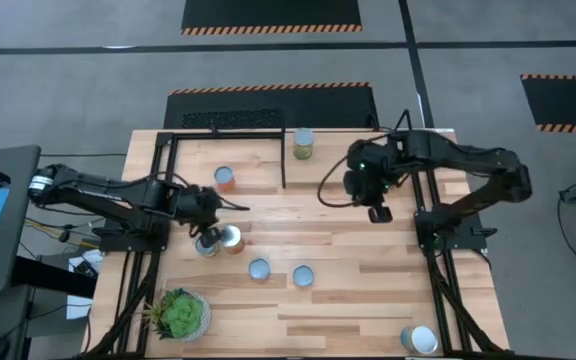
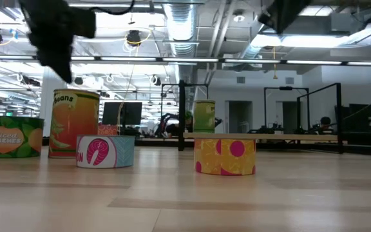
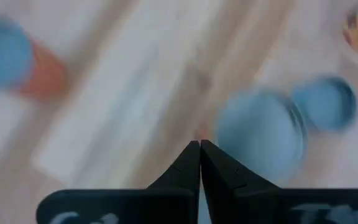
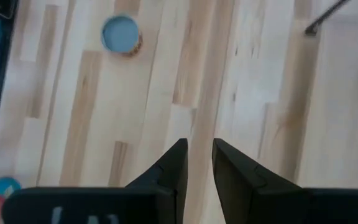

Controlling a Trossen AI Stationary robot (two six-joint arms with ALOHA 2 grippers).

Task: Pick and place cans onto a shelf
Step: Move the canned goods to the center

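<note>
The shelf (image 1: 230, 165) at the surface's (image 1: 368, 290) far side carries one can (image 1: 225, 178) so far; we judge the job under way, with six cans loose nearer us. Our left hand (image 1: 230, 207), pressed together and empty, hovers beside a touching pair (image 1: 218, 240), and must spread before it drops onto one. Our right hand (image 1: 379, 214), slightly parted and empty, waits over bare wood. The potted plant (image 1: 179, 313) stands clear.

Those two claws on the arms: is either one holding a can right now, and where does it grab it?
Neither. The left gripper is shut on nothing above the cans; the right gripper hangs open over bare table.
</note>
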